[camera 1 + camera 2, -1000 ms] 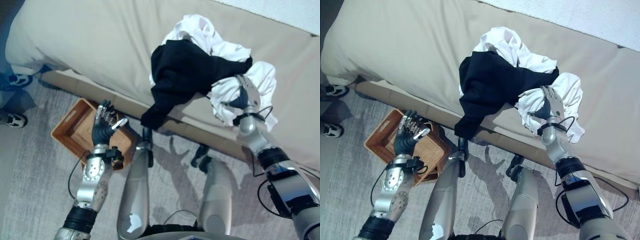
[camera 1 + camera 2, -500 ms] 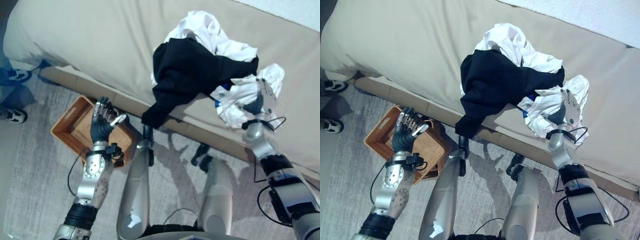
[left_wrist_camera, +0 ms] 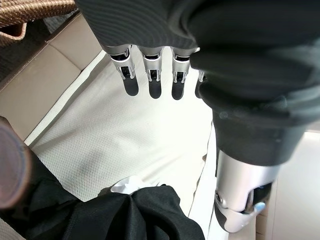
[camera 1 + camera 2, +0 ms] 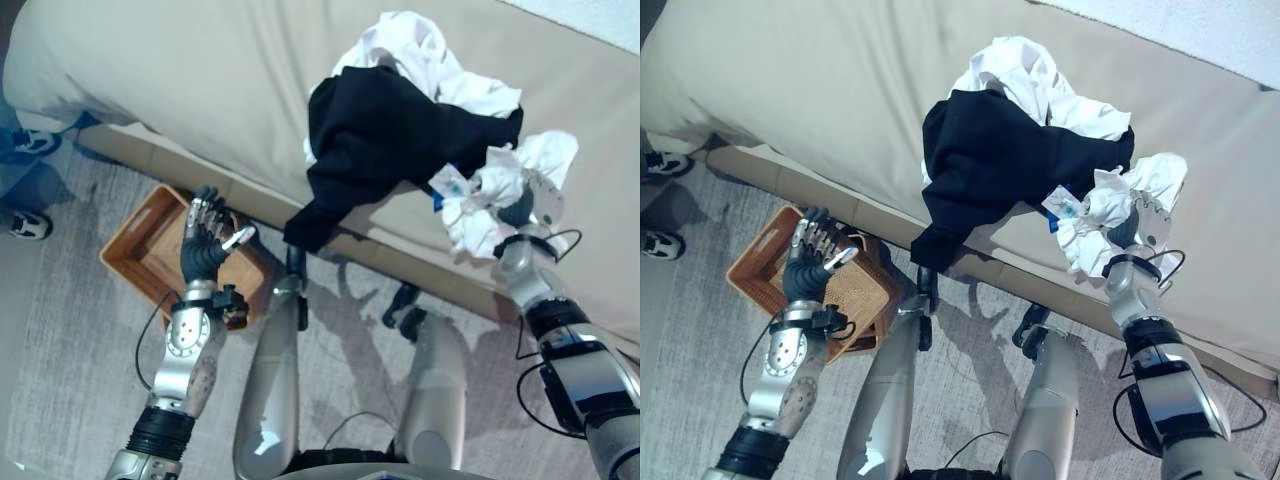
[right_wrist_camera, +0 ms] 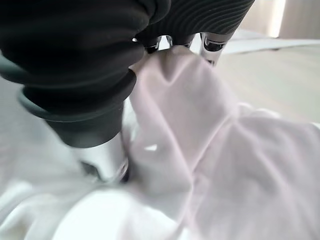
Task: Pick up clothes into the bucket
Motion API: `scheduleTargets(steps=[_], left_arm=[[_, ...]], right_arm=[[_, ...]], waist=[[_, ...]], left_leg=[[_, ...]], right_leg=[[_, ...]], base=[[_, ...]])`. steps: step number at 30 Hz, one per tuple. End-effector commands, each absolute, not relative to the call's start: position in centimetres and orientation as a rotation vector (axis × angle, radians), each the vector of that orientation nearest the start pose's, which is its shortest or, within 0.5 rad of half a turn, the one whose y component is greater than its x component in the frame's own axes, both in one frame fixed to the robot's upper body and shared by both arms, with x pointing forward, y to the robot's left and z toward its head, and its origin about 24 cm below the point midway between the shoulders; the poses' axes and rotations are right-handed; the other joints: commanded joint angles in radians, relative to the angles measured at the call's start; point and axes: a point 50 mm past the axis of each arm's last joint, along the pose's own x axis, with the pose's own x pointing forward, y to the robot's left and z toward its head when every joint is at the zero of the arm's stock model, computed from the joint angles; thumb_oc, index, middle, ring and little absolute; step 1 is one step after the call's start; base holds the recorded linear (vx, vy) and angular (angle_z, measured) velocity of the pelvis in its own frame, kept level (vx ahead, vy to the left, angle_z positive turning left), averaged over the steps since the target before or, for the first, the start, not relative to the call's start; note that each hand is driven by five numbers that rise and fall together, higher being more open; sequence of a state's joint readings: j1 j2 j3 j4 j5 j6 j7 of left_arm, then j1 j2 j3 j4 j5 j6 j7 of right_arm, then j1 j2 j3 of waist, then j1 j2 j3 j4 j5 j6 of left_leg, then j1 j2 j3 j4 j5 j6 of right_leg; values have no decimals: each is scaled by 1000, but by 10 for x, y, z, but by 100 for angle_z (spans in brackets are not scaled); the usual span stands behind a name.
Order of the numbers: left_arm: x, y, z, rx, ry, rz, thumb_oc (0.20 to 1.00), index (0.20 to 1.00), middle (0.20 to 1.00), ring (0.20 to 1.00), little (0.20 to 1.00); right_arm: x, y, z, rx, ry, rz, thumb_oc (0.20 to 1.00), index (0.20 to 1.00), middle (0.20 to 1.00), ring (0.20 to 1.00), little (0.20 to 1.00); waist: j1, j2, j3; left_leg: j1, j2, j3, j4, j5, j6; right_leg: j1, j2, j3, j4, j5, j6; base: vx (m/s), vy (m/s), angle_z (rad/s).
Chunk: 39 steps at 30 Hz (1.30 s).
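Note:
A crumpled white garment (image 4: 487,195) lies at the sofa's front edge, bunched round my right hand (image 4: 520,212), whose fingers are curled into the cloth (image 5: 215,150). To its left a black garment (image 4: 385,130) is spread on the seat with one end hanging over the edge. Another white garment (image 4: 410,50) shows from under it at the back. A brown wicker basket (image 4: 140,250) stands on the floor against the sofa base. My left hand (image 4: 207,248) is raised above the basket's middle, open and holding nothing, its fingers (image 3: 150,75) straight.
The beige sofa (image 4: 180,80) spans the upper part of the eye views, with a grey carpet (image 4: 70,380) in front of it. A person's shoes (image 4: 28,143) stand at the far left, close to the basket.
My right hand has closed on the white garment, gathered it into a tighter bunch and drawn it a little to the right. The left hand has hardly moved.

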<state>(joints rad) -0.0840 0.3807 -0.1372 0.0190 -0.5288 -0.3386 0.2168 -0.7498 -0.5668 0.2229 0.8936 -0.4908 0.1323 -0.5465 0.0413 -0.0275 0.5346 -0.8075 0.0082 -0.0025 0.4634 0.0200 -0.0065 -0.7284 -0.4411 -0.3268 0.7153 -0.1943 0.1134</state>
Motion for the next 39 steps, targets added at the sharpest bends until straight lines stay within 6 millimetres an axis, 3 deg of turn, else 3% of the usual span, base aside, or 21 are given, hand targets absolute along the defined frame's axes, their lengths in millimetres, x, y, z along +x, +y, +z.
scheduleTargets(steps=[1, 10, 15, 16, 20, 23, 27, 31, 33, 37, 39], left_arm=[[255, 194, 110, -219, -422, 47, 1000, 1000, 1000, 1000, 1000], [258, 191, 111, -218, -418, 38, 1000, 1000, 1000, 1000, 1000], [261, 192, 109, -210, -411, 48, 1000, 1000, 1000, 1000, 1000], [262, 192, 109, -209, -412, 51, 1000, 1000, 1000, 1000, 1000], [265, 193, 102, -211, -382, 69, 1000, 1000, 1000, 1000, 1000], [266, 193, 98, -159, -365, 50, 1000, 1000, 1000, 1000, 1000], [266, 195, 90, -56, -335, 10, 1000, 1000, 1000, 1000, 1000], [268, 196, 80, 59, -281, -18, 1000, 1000, 1000, 1000, 1000], [269, 193, 80, 87, -280, -36, 1000, 1000, 1000, 1000, 1000], [274, 179, 94, 141, -331, -147, 1000, 1000, 1000, 1000, 1000], [280, 165, 109, 159, -387, -232, 1000, 1000, 1000, 1000, 1000]], right_arm=[[368, -296, 146, -1280, -34, -604, 200, 200, 200, 200, 200], [378, -285, 158, -1242, -70, -582, 200, 200, 200, 200, 200], [375, -278, 162, -1110, -151, -600, 200, 200, 200, 200, 200], [372, -275, 163, -1043, -184, -609, 200, 200, 200, 200, 200], [355, -263, 163, -828, -316, -597, 200, 200, 200, 200, 200], [337, -267, 162, -737, -385, -581, 200, 200, 200, 200, 200], [313, -270, 170, -684, -488, -492, 200, 200, 200, 200, 200], [300, -261, 181, -405, -586, -368, 200, 200, 200, 200, 200], [299, -259, 186, -346, -607, -328, 200, 200, 200, 200, 200], [294, -245, 204, -246, -673, -137, 200, 200, 200, 200, 200], [291, -226, 215, -173, -703, 49, 200, 200, 200, 200, 200]], waist=[[-3, 42, -15], [6, 42, -15], [-2, 32, -15], [-6, 28, -15], [-28, 2, -15], [-42, -22, -21], [-65, -52, -72], [-94, -78, -147], [-102, -81, -164], [-118, -89, -223], [-131, -93, -261]], left_leg=[[38, 19, -1, 45, -114, -17], [54, 11, 3, 19, -106, -13], [110, 16, 8, -18, -98, -14], [116, 16, 16, -38, -65, -8], [218, 36, 28, -90, -57, -13], [313, 49, 39, -133, -54, -17], [410, 70, 51, -186, -48, -29], [536, 92, 92, -265, -39, -48], [560, 93, 102, -284, -36, -53], [631, 102, 136, -327, -23, -67], [683, 117, 161, -340, -30, -76]], right_leg=[[-3, -9, 53, -63, 126, 73], [12, -17, 42, -81, 144, 80], [67, -16, 30, -117, 159, 86], [77, -18, 12, -146, 192, 73], [168, -5, 9, -214, 222, 82], [269, 4, -1, -279, 250, 91], [377, 27, -8, -373, 273, 100], [498, 68, -3, -507, 297, 106], [519, 80, 0, -538, 302, 109], [585, 117, 11, -621, 321, 109], [620, 135, 27, -637, 313, 108]], base=[[0, 0, 0], [0, 0, 0], [-10, 4, 0], [-43, 21, 1], [25, -4, -2], [80, -29, -7], [97, -39, -19], [119, -39, -19], [71, -22, -33], [98, -32, -38], [88, -27, -27]])
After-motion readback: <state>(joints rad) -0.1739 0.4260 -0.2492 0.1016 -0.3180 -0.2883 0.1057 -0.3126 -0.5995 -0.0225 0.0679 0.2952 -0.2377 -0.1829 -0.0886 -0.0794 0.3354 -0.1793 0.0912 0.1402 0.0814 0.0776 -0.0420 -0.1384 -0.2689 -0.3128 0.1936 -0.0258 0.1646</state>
